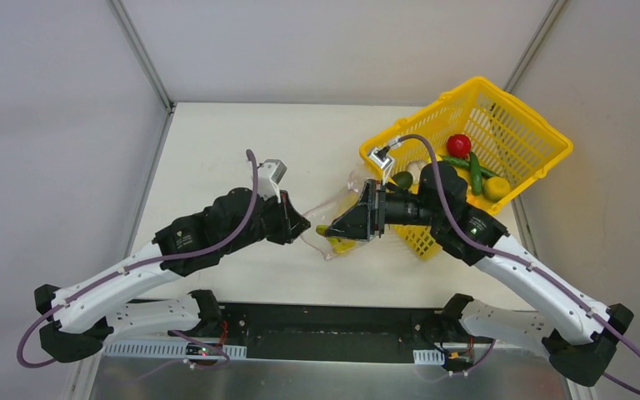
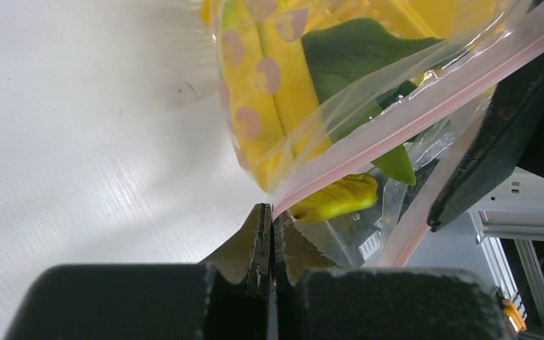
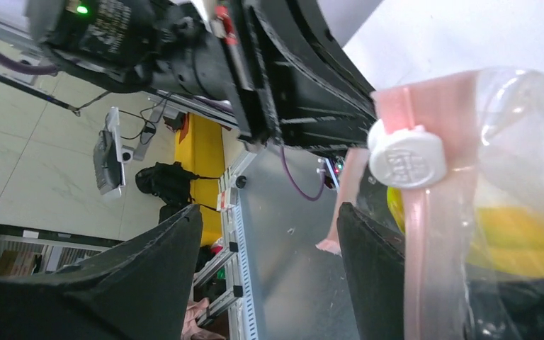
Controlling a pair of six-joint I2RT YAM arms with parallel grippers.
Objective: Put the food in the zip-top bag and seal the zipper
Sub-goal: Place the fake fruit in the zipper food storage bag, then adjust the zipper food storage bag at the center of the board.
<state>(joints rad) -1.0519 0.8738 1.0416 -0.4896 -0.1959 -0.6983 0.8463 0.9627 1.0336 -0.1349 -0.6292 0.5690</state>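
The clear zip-top bag (image 1: 330,205) lies mid-table between both grippers. In the left wrist view it holds a yellow banana bunch (image 2: 269,92) and a green piece (image 2: 354,49). My left gripper (image 2: 275,212) is shut on the end of the pink zipper (image 2: 411,117). My right gripper (image 3: 269,241) is open with nothing between its fingers. The zipper's white slider (image 3: 405,156) and pink strip sit just outside its right finger (image 3: 372,273). More food is in the yellow basket (image 1: 517,137): a red tomato (image 1: 458,145), green pods (image 1: 475,172) and a green pepper (image 1: 402,180).
The yellow mesh basket is tipped at the back right, right behind my right arm (image 1: 467,225). Grey walls close in the white table (image 1: 242,142) on the left, back and right. My left arm (image 1: 217,229) reaches in from the left.
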